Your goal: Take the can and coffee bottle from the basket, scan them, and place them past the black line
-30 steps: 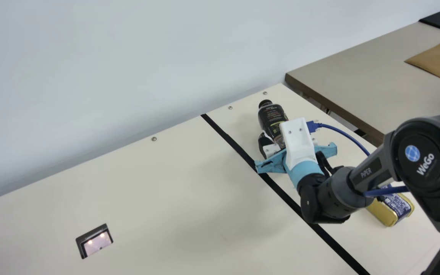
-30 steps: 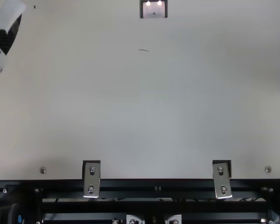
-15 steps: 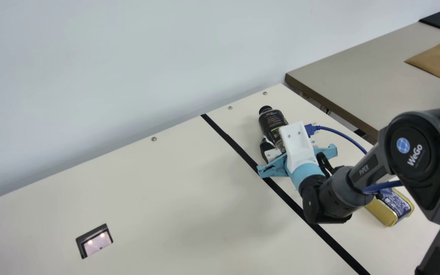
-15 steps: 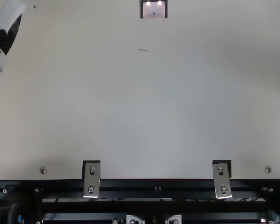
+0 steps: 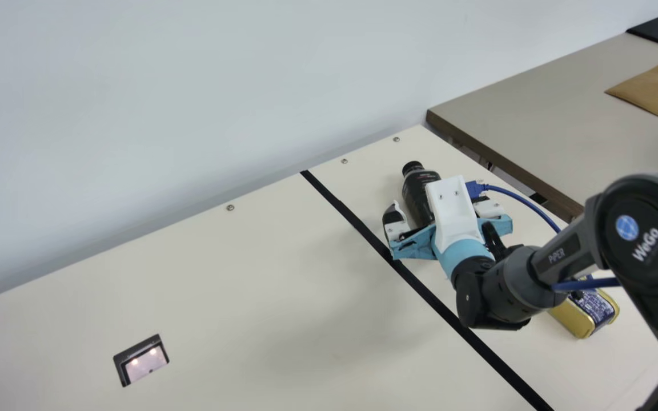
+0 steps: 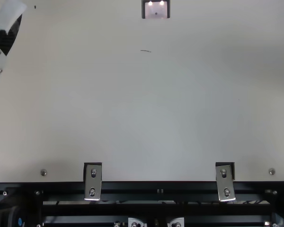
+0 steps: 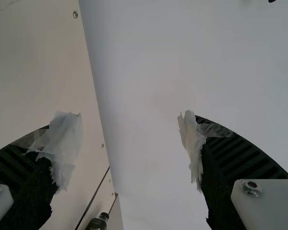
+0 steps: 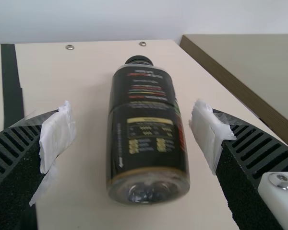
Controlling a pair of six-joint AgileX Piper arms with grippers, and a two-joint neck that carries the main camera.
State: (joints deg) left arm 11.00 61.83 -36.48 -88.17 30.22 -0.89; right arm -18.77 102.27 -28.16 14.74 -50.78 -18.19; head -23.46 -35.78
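My right gripper (image 5: pixel 436 201) is low over the strip beyond the black line (image 5: pixel 429 292). In the right wrist view, the right gripper (image 8: pixel 133 136) stands open, a gap on each side of the dark coffee bottle (image 8: pixel 146 120). The bottle (image 5: pixel 416 191) lies on its side, cap towards the wall. Partly behind the right arm, the gold and blue can (image 5: pixel 577 317) rests beyond the same line. At the top view's left edge shows part of my left gripper (image 6: pixel 5 37). The left gripper (image 7: pixel 129 129) is open and empty in its wrist view.
A small scanner window (image 5: pixel 145 362) is set in the cream table (image 5: pixel 237 297). A wall (image 5: pixel 192 85) rises behind it. To the right stands a grey-brown table (image 5: pixel 552 108) with brown paper (image 5: pixel 657 91). A blue cable (image 5: pixel 520 198) runs along the right arm.
My right gripper has opened and let go of the bottle. In the main view both have shifted slightly right, the bottle having first come down a little. The left gripper has not moved.
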